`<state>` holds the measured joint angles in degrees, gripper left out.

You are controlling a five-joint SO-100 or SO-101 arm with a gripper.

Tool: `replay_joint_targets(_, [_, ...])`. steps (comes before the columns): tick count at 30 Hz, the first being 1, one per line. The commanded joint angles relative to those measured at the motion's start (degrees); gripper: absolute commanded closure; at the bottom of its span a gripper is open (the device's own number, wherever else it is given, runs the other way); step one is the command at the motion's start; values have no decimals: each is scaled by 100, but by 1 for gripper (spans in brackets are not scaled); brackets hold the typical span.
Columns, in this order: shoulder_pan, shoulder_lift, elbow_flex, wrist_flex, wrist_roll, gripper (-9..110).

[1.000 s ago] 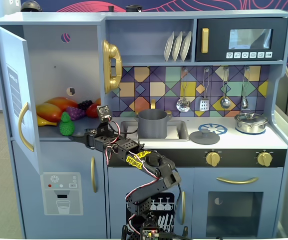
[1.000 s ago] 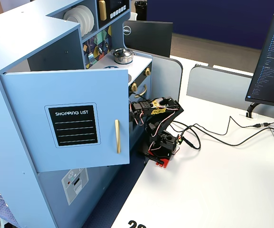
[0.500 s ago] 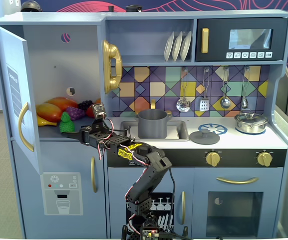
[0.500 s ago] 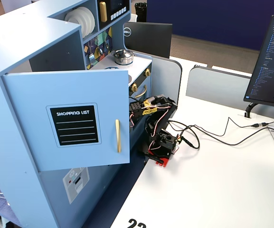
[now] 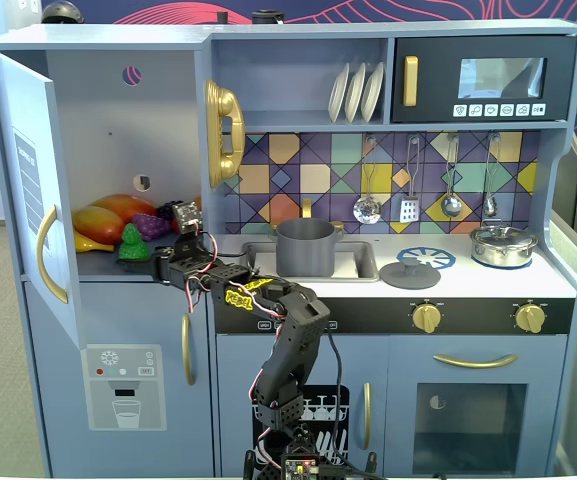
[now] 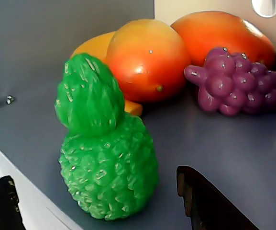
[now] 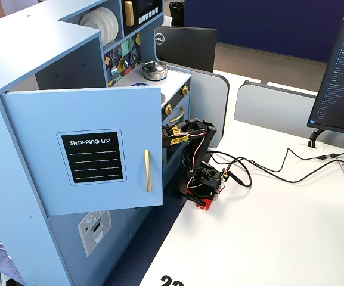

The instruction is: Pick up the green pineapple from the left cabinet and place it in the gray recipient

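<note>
Wrist view, green pineapple (image 6: 106, 158) upright inside left cabinet (image 5: 108, 120), open claw (image 6: 99, 201) flanking it

Green pineapple (image 6: 106, 158) stands before the grapes (image 6: 238, 81) in the left cabinet (image 5: 108, 130).

**Cabinet shelf and white table: what rests on them**

In the wrist view, the left cabinet's dark gray shelf (image 6: 233, 158) carries the green pineapple (image 6: 104, 153), upright at lower left. Behind it lie two orange mangoes (image 6: 147, 57), and the purple grapes (image 6: 238, 84) sit at the right edge. In a fixed view, the white table (image 7: 279, 238) carries the arm's red-and-black base (image 7: 201, 187) at frame centre, black cables (image 7: 279, 170) and a monitor stand (image 7: 315, 140).
</note>
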<state>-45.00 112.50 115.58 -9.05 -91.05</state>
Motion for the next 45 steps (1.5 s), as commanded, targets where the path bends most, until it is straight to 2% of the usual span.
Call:
replay_joint_targets(1, [97,-44,-519,-185,9,65])
replay_joint_targets(14, [-44,-1020,-1547,-255,-176,71])
replay_joint_targets(16, [-44,-1151,-1635,-220,-369,78])
replay_joint_targets(18, [-88,-1213,-1626,-176,-870,99])
replay_joint_targets(24, [-264,-984,-1556,-299,-1143,102])
replay_joint_targets(28, [-536,-308,-1151,-246,-1257,102])
replay_joint_targets(36, [-1187,2180,299,308,-1872,102])
replay_joint_targets(41, [-1090,3806,1292,272,-2039,102])
replay_joint_targets(45, [-519,4676,2013,-554,-1978,102])
